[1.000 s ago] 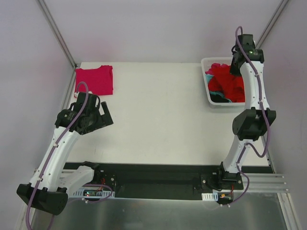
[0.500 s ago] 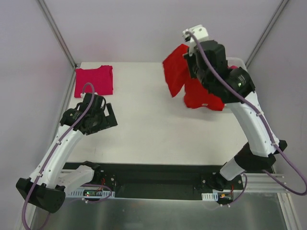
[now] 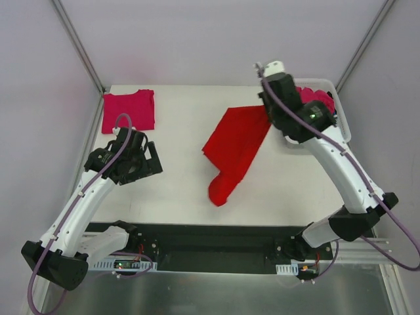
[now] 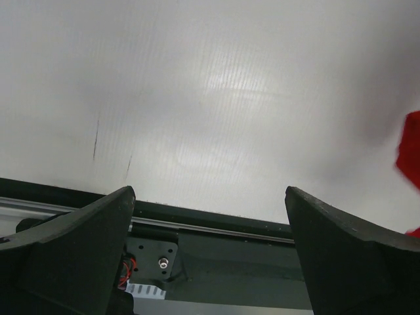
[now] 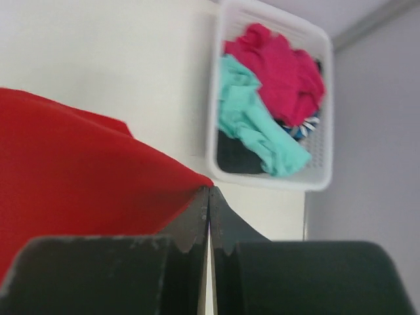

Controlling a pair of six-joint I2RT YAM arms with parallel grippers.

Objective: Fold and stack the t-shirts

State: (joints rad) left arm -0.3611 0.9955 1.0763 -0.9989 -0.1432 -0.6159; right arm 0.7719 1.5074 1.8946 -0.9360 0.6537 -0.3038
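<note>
A large bright red t-shirt point(image 3: 235, 147) hangs stretched from my right gripper point(image 3: 270, 113) over the table's middle; its lower end point(image 3: 222, 188) swings loose. The right gripper point(image 5: 209, 191) is shut on a corner of the red t-shirt point(image 5: 79, 164). A folded magenta-pink t-shirt point(image 3: 130, 109) lies flat at the far left corner. My left gripper point(image 3: 146, 159) is open and empty over the table's left side; in the left wrist view its fingers point(image 4: 79, 243) frame bare table, with a red edge point(image 4: 410, 154) at the right.
A white lattice basket point(image 3: 340, 115) stands at the far right, also in the right wrist view point(image 5: 216, 125). It holds a magenta shirt point(image 5: 279, 65), a teal shirt point(image 5: 252, 121) and a dark one point(image 5: 236, 156). The table's black front rail point(image 4: 216, 220) lies below the left gripper.
My right arm has lifted the red t-shirt out of the basket and swung it left over the middle of the table. The left gripper has shifted slightly right.
</note>
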